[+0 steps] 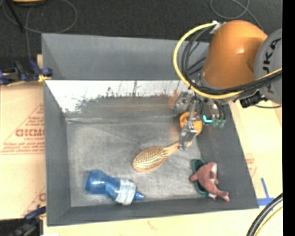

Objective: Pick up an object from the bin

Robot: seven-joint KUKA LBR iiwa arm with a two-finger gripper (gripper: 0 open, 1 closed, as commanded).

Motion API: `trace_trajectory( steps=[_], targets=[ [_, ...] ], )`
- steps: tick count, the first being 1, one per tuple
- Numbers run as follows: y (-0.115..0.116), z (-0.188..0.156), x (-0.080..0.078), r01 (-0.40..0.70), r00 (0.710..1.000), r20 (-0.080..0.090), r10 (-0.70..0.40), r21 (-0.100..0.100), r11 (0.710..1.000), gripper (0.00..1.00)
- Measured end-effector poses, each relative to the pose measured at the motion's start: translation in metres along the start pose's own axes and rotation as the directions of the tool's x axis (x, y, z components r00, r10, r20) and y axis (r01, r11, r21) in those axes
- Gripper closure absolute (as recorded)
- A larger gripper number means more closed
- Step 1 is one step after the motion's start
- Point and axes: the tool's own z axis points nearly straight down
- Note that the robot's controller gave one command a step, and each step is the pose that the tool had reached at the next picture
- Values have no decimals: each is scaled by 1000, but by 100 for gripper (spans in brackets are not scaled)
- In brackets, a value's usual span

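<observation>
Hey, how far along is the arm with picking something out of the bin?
Early on. Done: the claw is low in the bin, at the handle end of the hairbrush. In hand: nothing visibly; the brush lies flat on the floor. Left, likely: grip it and lift it out. The blue bottle and pink toy lie apart from the claw.

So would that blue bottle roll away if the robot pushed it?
Probably, yes. The blue bottle lies on its side and looks round, so a nudge may roll it. It looks like smooth plastic, so likely light and a bit slippery. The bin's front wall is close and would likely stop it.
</observation>
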Motion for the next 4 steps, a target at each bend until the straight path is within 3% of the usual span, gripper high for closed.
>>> trace_trajectory(
  steps=[1, 2, 3, 4],
  targets=[
    [0, -4, -1, 0, 1000, 8, 0, 0, 1000, 0],
    [9, 44, 0, 41, 999, 14, -41, 4, 999, 0],
    [8, 105, -17, 173, 985, 11, -173, 5, 985, 0],
    [33, 158, -27, 302, 953, 2, -302, 4, 953, 100]
  ],
)
